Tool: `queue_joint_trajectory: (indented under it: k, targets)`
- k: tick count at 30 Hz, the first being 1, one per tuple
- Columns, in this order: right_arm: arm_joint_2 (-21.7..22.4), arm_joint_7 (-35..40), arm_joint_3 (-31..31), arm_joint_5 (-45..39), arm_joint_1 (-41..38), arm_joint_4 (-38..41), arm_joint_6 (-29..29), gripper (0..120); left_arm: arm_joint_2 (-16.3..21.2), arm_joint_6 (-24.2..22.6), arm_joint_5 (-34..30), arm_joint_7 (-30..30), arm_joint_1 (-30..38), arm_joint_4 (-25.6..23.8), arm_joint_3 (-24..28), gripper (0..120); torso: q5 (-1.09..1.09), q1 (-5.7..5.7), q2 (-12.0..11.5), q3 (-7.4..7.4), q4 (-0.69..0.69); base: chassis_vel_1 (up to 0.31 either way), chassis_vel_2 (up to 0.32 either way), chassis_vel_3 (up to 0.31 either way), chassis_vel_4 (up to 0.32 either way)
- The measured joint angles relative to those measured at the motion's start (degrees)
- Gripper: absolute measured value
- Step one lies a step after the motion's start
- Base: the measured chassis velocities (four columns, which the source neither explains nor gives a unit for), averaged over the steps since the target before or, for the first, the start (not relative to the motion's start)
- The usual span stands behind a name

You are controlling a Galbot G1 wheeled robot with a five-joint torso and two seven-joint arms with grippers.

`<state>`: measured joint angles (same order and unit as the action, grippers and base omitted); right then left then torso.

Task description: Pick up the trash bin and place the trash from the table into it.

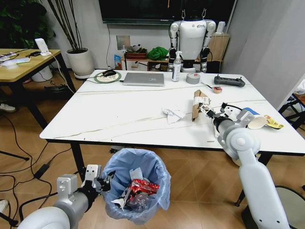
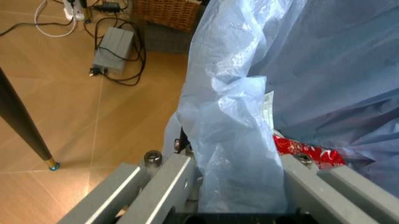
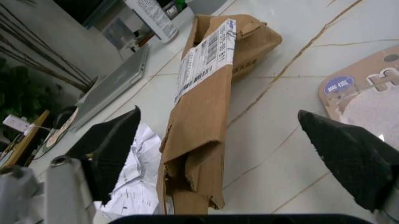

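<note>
Step in hand: clearing litter. Left gripper is clamped on the rim of the small round trash bin lined with crinkly light-blue plastic, held low in front of the worktop edge; red wrappers already inside. Right gripper, fingers spread wide and empty, hovers over the glossy white worktop, straddling the torn brown cardboard box with a white label. Crumpled white paper lies just beside. Next move, likely: lower, close on the box's narrow width. Cardboard looks flattened and creased, light.
</note>
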<state>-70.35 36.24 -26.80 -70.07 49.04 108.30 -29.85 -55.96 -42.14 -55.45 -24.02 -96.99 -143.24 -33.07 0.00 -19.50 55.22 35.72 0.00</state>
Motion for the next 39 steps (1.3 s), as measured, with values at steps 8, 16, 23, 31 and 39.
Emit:
queue_joint_trajectory:
  k: [8, 16, 23, 31, 39]
  targets:
    - [-0.26, -0.29, 0.28, -0.10, 0.24, -0.35, 0.30, 57, 0.00, 0.00, -0.57, 0.30, 0.27, 0.00, -0.30, 2, 0.00, 0.00, 0.00, 0.00, 0.00, 0.000, 0.000, 0.000, 0.000]
    - [-0.20, -1.63, 0.48, -0.39, -0.41, -0.67, 0.34, 29, -0.13, 0.00, -0.58, 0.33, 0.46, 0.00, -0.64, 2, 0.00, 0.00, 0.00, 0.00, 0.00, 0.000, 0.000, 0.000, 0.000]
    - [-0.09, -2.63, 0.79, -0.24, -0.69, -0.67, 0.49, 4, 0.07, 0.00, -0.89, 0.33, 0.78, 0.00, -0.95, 2, 0.00, 0.00, 0.00, 0.00, 0.00, 0.000, 0.000, 0.000, 0.000]
    - [4.39, -5.61, 1.10, 0.29, -0.29, 3.46, -0.16, 0, 0.09, 0.00, -0.99, 0.54, 1.24, 0.00, -0.91, 2, 0.02, 0.00, 0.00, 0.00, 0.00, 0.000, 0.000, 0.000, 0.000]
    - [18.74, -15.46, 0.00, -7.62, 1.15, 15.65, -2.54, 0, -0.22, 0.00, -1.41, 0.98, 1.30, 0.00, -1.78, 2, 0.02, 0.01, 0.00, -0.01, 0.00, 0.000, 0.000, 0.000, 0.000]
